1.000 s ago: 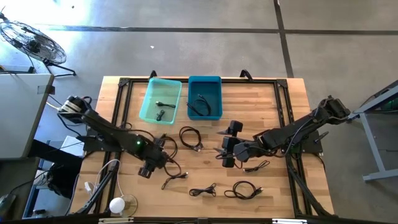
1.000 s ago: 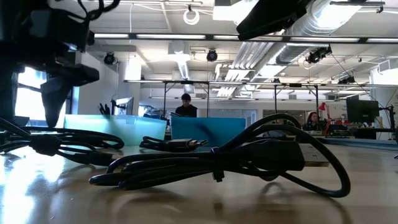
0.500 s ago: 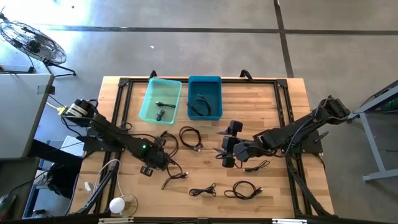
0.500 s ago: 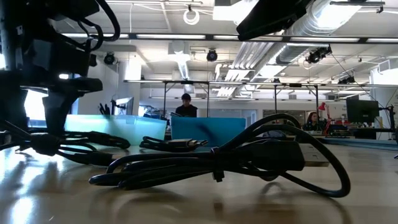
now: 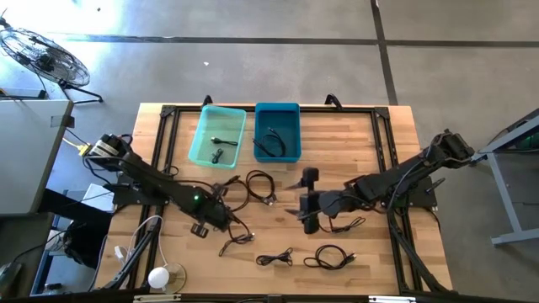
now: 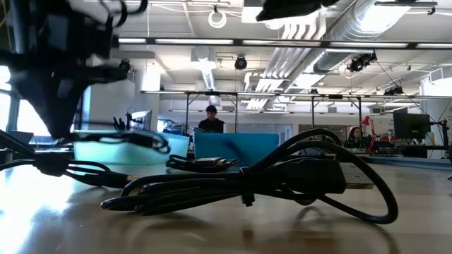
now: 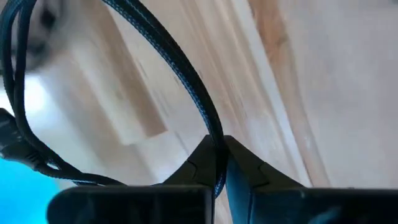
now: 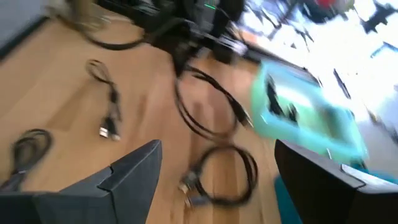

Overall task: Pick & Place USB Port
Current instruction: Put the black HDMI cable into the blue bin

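Two dark jointed arms, black wedge-shaped fingers (image 7: 245, 171) (a green light on the left arm (image 5: 194, 199)).

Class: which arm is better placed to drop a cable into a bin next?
Left: its claw is shut on a black braided cable; the right claw is open, holding nothing.

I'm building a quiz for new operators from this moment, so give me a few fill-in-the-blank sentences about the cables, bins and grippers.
The left gripper is shut on a black ____.
The two bins stand side by side; the light teal bin stands to the ____ of the dark blue bin in the high view.
The right gripper hovers with its fingers ____.
Both bins already hold ____.

Missing words: cable; left; open; cables
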